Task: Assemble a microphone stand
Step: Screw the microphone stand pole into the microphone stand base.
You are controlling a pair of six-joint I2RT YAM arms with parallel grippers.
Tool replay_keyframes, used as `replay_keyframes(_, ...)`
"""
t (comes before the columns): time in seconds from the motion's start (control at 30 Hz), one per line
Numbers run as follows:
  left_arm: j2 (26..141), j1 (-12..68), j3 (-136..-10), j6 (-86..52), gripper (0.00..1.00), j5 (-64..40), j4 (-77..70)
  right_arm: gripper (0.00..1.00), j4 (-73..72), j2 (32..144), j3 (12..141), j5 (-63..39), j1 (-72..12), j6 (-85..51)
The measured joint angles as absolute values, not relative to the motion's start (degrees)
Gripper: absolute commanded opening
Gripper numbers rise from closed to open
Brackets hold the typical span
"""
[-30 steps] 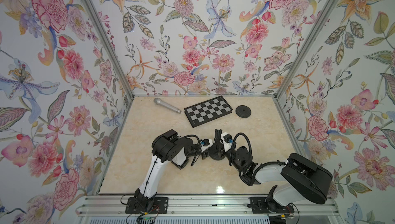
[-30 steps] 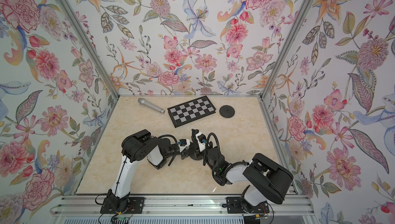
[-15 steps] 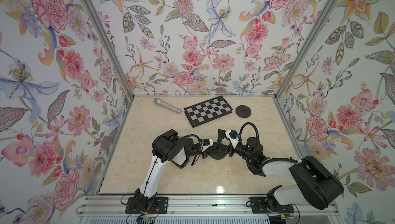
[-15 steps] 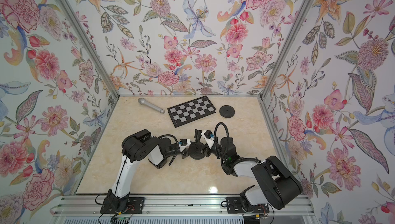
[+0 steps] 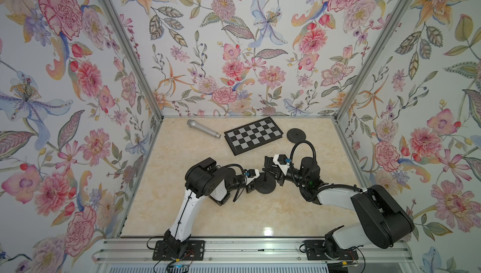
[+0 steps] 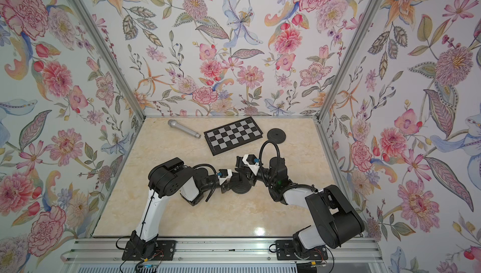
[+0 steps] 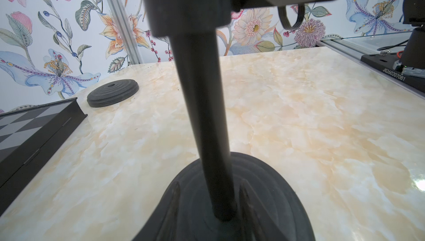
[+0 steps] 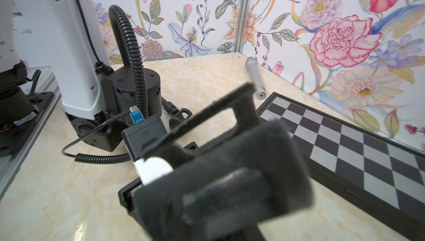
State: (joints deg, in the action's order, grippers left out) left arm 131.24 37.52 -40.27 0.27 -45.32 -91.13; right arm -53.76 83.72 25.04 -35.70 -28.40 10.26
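Bimanual assembly of a microphone stand on a marble-patterned bench [image 5: 208, 211], with all places given from the checkerboard [image 5: 253, 135] lying flat at the far side. On the robot's side of the checkerboard, near its middle and apart from it, the round black stand base [image 5: 268, 189] rests on the bench with the thin black pole [image 7: 202, 113] standing upright in its centre. The left claw [image 5: 256, 183] reaches in low from the left of the checkerboard's near edge; its fingers [image 7: 174, 196] are set narrowly on either side of the pole's foot, part open around the raised hub of the stand base. The right claw [image 5: 269, 172] sits above the stand base, between it and the checkerboard, pinched nearly together on the upper end of the pole. The silver microphone [image 5: 203, 128] lies on its side just left of the checkerboard, its tail pointing at the board's left corner. A second black disc [image 5: 296, 135] lies flat just right of the checkerboard.
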Motion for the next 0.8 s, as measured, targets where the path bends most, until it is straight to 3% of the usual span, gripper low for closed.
replay_keyframes(0.27,131.2,37.5,-40.3,0.3,0.43,-46.7,-91.2,0.0,-70.4,87.2,18.8,15.4,-51.1,1.7)
replay_keyframes(0.4,131.2,37.5,-40.3,0.3,0.43,-47.2,-91.2,0.24,-76.5,91.8,19.8,25.8,-55.4,1.9)
replay_keyframes(0.53,131.2,37.5,-40.4,0.7,0.43,-46.9,-91.1,0.47,-75.5,90.6,18.4,18.6,-52.8,2.1)
replay_keyframes(0.8,131.2,37.5,-40.7,1.0,0.44,-46.3,-90.7,0.54,-59.3,81.1,16.9,-19.7,-32.9,8.3)
